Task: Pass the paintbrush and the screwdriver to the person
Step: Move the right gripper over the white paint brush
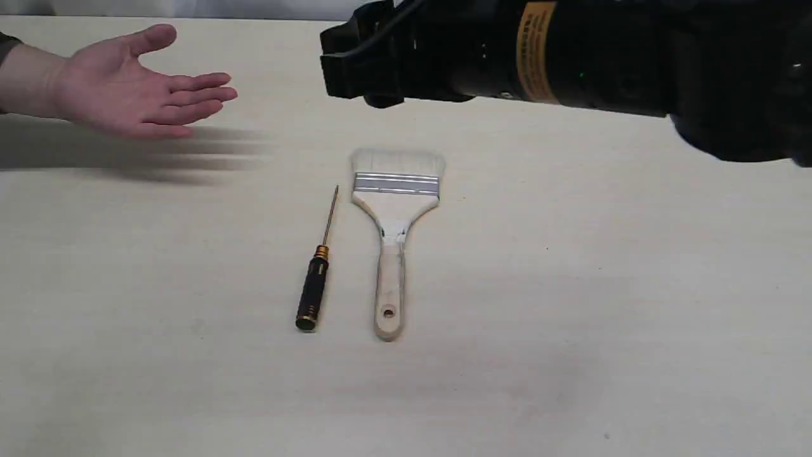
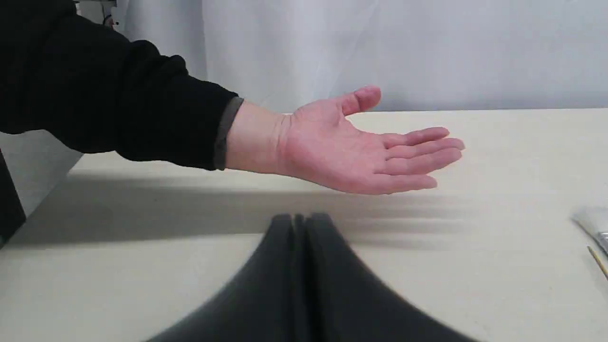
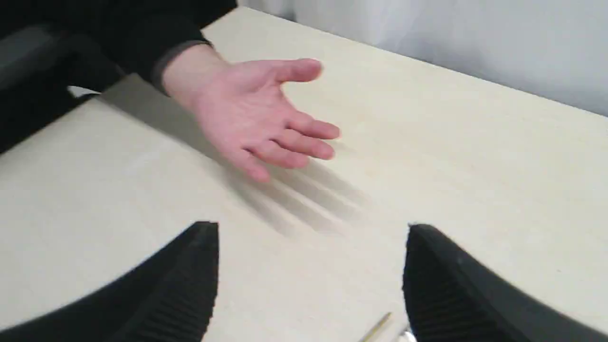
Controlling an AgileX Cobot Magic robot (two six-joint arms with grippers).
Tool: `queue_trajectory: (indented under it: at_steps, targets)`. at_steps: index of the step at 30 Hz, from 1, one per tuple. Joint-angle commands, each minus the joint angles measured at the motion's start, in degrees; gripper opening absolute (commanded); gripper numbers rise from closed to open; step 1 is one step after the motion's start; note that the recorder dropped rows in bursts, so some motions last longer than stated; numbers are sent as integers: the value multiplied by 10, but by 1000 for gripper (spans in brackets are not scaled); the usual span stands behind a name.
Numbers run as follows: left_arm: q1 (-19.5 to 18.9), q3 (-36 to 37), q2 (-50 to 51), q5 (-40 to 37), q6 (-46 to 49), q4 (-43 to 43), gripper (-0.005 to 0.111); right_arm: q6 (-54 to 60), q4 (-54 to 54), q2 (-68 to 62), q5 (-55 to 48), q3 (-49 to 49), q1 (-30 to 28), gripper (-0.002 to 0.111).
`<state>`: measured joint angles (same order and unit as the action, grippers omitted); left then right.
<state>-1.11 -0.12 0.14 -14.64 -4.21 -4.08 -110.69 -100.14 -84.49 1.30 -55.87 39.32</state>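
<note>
The paintbrush (image 1: 396, 216) lies flat mid-table, pale bristles pointing to the far side, wooden handle toward the near edge. Just left of it lies the screwdriver (image 1: 315, 279), parallel, black handle near, brass shaft pointing away. The person's bare hand (image 1: 127, 86) is held palm up above the table at the far left. My right arm (image 1: 571, 57) reaches in from the right, high above the bristles. My right gripper (image 3: 311, 228) is open and empty, facing the hand (image 3: 256, 114), with the screwdriver tip (image 3: 377, 327) just below it. My left gripper (image 2: 300, 219) is shut and empty, short of the hand (image 2: 361, 147).
The pale wooden table (image 1: 571, 285) carries only the two tools. A white curtain (image 2: 380, 47) hangs behind the far edge. The person's dark sleeve (image 2: 118, 95) crosses the left side. In the left wrist view the bristles (image 2: 591, 221) and screwdriver tip (image 2: 597, 260) show at one edge.
</note>
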Motion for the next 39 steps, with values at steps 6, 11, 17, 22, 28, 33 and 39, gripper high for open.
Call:
queue_trajectory:
  at_steps: [6,11,17,22,28,33,39]
  targets:
    - [5,1,-1,4,-1,0,0,-10,2,-7,17,-45,-48,58]
    - [5,1,-1,4,-1,0,0,-8,2,-7,15,-70,-60,58]
    - [5,1,-1,4,-1,0,0,35,8,-7,-30,-56,-60,58]
    - [5,1,-1,3,-1,3,0,14,34,-8,51,-55,-75,58]
    - [5,1,-1,3,-1,3,0,-35,2,-8,47,-55,-75,58]
    - [5,1,-1,3,-1,3,0,-103,2,-8,76,-60,-102,58]
    - [5,1,-1,3,-1,3,0,-103,21,-8,265,-90,-172,58]
